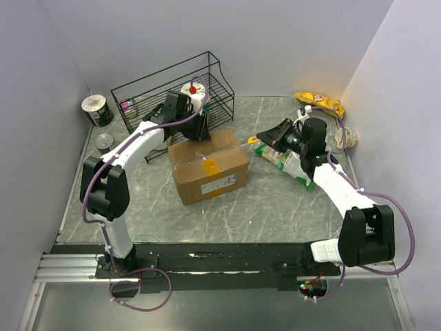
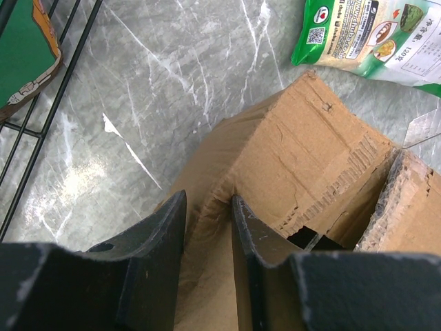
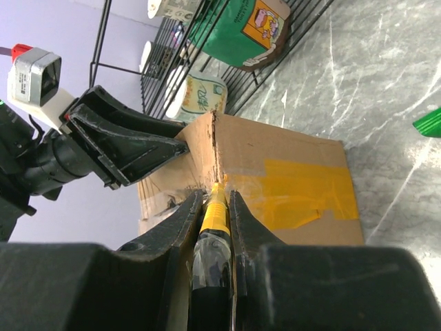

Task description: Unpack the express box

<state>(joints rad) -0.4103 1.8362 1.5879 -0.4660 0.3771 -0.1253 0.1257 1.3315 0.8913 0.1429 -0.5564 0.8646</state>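
Observation:
The express box (image 1: 209, 165), a brown carton with yellow tape (image 3: 296, 193) and a white label, lies mid-table. My left gripper (image 1: 198, 134) is at its far edge. In the left wrist view its jaws (image 2: 208, 200) pinch a creased cardboard flap of the box (image 2: 310, 152), whose torn top shows a dark gap. My right gripper (image 1: 262, 139) comes in from the box's right side. It (image 3: 214, 196) is shut on a yellow and black cutter (image 3: 215, 217), whose tip sits at the raised flap's seam on the box (image 3: 289, 148).
A black wire rack (image 1: 172, 89) with a green pack (image 3: 241, 27) and a white cup (image 3: 196, 96) stands behind the box. A green snack bag (image 1: 286, 160) lies under the right arm, with a yellow bag (image 1: 320, 103) behind. Two cans (image 1: 96, 109) stand at far left.

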